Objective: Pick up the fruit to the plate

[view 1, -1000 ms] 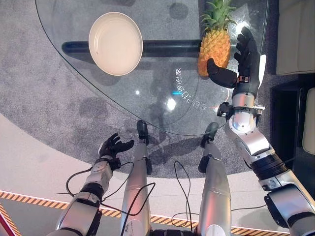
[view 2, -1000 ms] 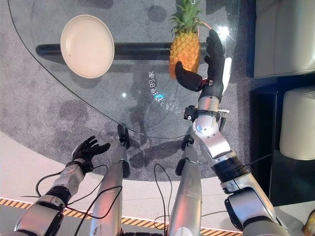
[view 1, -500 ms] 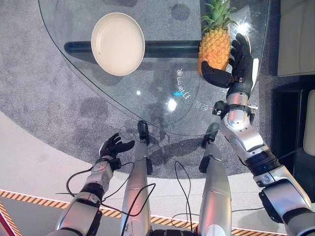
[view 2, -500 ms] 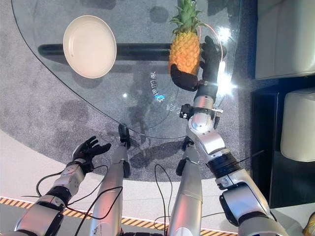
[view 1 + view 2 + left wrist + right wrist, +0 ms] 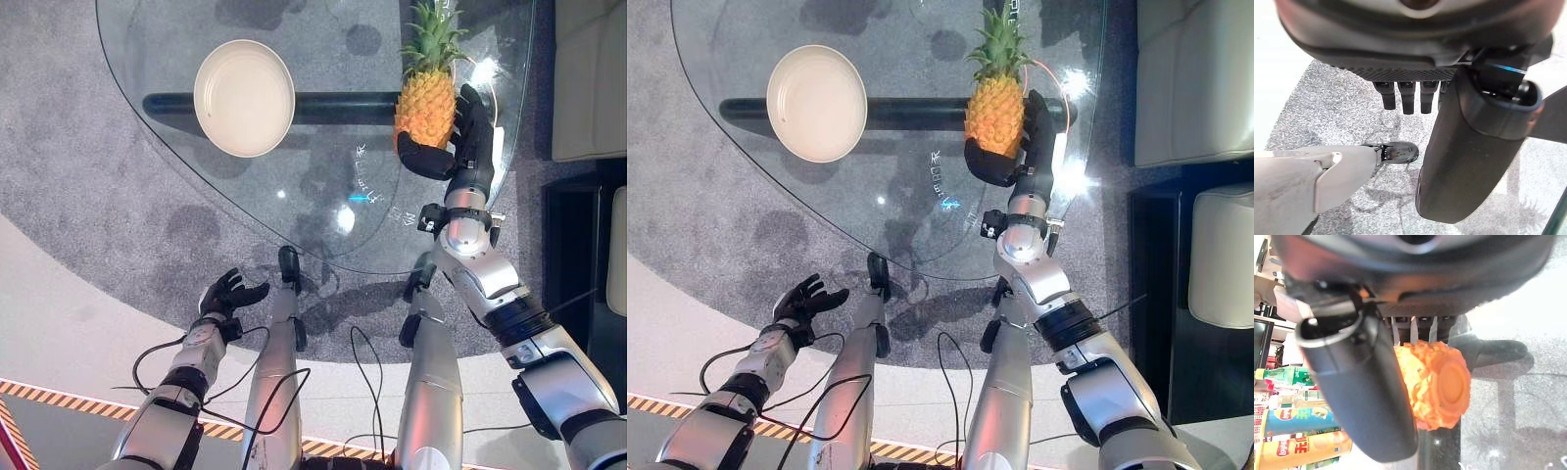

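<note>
A pineapple (image 5: 425,108) with a green crown lies on its side on the round glass table (image 5: 323,196), towards its far right. My right hand (image 5: 468,147) is open round its lower part, with the thumb (image 5: 1366,391) across the base and the fingers on the far side. In the right wrist view the orange fruit (image 5: 1437,382) sits between that thumb and the fingers. A white plate (image 5: 244,97) lies bare on the table's far left. My left hand (image 5: 223,296) hangs low over the carpet, off the table, with its fingers (image 5: 1405,95) relaxed and holding nothing.
A dark bar (image 5: 333,106) runs under the glass between plate and pineapple. Pale seats (image 5: 588,78) stand to the right of the table. Striped tape (image 5: 59,397) marks the floor near me. Snack cans and bottles (image 5: 1298,421) stand in the background of the right wrist view.
My right hand has moved in from beside the pineapple, and its thumb and fingers are now open round the fruit's lower part. The camera has shifted a little. The left hand stays put.
</note>
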Controlling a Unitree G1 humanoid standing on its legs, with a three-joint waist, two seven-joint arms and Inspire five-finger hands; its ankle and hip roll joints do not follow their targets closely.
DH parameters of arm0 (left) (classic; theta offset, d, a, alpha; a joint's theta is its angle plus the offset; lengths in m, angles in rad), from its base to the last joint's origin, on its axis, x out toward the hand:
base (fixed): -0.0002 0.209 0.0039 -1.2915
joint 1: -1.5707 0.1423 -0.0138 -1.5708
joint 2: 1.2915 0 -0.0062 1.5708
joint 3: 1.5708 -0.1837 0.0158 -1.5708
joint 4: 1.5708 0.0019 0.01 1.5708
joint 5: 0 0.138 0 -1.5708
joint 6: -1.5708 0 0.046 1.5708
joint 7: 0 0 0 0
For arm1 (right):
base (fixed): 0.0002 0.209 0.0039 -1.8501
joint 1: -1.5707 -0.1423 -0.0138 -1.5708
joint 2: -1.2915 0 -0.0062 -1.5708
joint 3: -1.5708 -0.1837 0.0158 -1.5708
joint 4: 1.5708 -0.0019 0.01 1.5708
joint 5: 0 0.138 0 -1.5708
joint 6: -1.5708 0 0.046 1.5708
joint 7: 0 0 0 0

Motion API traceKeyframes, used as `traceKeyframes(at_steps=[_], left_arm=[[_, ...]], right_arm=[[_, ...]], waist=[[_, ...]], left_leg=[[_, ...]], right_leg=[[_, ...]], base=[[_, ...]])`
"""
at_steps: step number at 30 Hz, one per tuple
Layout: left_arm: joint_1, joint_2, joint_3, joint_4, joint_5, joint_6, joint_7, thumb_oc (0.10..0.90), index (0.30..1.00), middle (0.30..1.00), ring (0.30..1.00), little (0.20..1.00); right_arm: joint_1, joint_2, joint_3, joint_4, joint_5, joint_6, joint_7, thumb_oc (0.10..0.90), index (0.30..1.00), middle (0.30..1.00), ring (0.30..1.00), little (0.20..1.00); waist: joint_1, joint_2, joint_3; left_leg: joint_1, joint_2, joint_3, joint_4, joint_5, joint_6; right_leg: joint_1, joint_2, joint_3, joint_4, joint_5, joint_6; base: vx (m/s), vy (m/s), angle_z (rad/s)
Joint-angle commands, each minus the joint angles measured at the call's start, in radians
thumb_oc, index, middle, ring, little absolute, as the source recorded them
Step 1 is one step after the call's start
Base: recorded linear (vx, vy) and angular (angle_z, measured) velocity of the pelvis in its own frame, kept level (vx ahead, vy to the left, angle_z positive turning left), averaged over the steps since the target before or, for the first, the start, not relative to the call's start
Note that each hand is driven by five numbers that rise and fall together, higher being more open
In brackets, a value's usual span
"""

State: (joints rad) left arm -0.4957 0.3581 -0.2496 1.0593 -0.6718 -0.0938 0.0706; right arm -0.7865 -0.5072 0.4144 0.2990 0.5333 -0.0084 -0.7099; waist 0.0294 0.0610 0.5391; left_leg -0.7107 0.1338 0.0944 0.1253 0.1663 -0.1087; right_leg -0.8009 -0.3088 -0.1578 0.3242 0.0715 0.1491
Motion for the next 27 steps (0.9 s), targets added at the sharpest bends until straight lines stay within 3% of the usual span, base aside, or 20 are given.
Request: traceKeyframes(at_steps=[1, 12, 13, 14, 15, 27], left_arm=[[0.063, 0.015, -0.011, 0.026, 0.009, -0.003, 0.000, 0.800, 0.900, 0.900, 0.900, 0.900], [0.067, 0.013, -0.019, 0.016, 0.010, -0.001, 0.005, 0.800, 0.900, 0.900, 0.900, 0.900], [0.069, 0.011, -0.018, 0.017, 0.013, -0.004, 0.004, 0.800, 0.900, 0.900, 0.900, 0.900], [0.070, 0.011, -0.018, 0.018, 0.014, -0.005, 0.004, 0.800, 0.900, 0.900, 0.900, 0.900], [0.071, 0.012, -0.017, 0.017, 0.012, -0.006, 0.003, 0.800, 0.900, 0.900, 0.900, 0.900], [0.072, 0.009, 0.010, -0.021, -0.075, -0.018, 0.011, 0.800, 0.900, 0.900, 0.900, 0.900]], right_arm=[[-0.057, -0.023, 0.006, -0.028, 0.016, -0.023, -0.008, 0.800, 0.900, 0.900, 0.900, 0.900], [-0.075, -0.026, 0.017, 0.003, 0.044, 0.027, -0.011, 0.800, 0.900, 0.900, 0.900, 0.900], [-0.075, -0.026, 0.017, 0.007, 0.038, 0.029, -0.008, 0.523, 0.662, 0.662, 0.662, 0.623], [-0.075, -0.027, 0.017, 0.008, 0.038, 0.032, -0.006, 0.174, 0.364, 0.364, 0.364, 0.274], [-0.076, -0.029, 0.017, 0.008, 0.040, 0.033, -0.002, 0.100, 0.300, 0.300, 0.300, 0.200], [-0.075, -0.032, 0.013, 0.035, 0.054, 0.053, 0.021, 0.100, 0.300, 0.300, 0.300, 0.200]], waist=[[0.015, 0.024, -0.019], [0.021, 0.023, -0.019], [0.022, 0.023, -0.019], [0.022, 0.022, -0.019], [0.022, 0.022, -0.019], [0.026, 0.027, -0.019]], left_leg=[[-0.063, 0.016, -0.047, 0.100, -0.068, -0.030], [-0.061, 0.017, -0.051, 0.100, -0.066, -0.031], [-0.061, 0.016, -0.052, 0.100, -0.066, -0.031], [-0.062, 0.016, -0.052, 0.101, -0.066, -0.031], [-0.062, 0.016, -0.053, 0.102, -0.066, -0.031], [-0.052, 0.015, -0.052, 0.091, -0.062, -0.032]], right_leg=[[-0.031, -0.005, -0.010, -0.002, 0.000, 0.036], [-0.028, -0.004, -0.014, 0.003, -0.002, 0.035], [-0.029, -0.003, -0.013, 0.005, -0.002, 0.034], [-0.029, -0.004, -0.013, 0.006, -0.003, 0.034], [-0.029, -0.004, -0.013, 0.006, -0.003, 0.034], [-0.020, -0.004, -0.015, 0.007, -0.009, 0.034]], base=[[0.00, 0.000, 0.00], [0.00, 0.000, 0.00], [0.00, 0.000, 0.00], [0.00, 0.000, 0.00], [0.00, 0.000, 0.00], [0.00, 0.000, 0.00]])
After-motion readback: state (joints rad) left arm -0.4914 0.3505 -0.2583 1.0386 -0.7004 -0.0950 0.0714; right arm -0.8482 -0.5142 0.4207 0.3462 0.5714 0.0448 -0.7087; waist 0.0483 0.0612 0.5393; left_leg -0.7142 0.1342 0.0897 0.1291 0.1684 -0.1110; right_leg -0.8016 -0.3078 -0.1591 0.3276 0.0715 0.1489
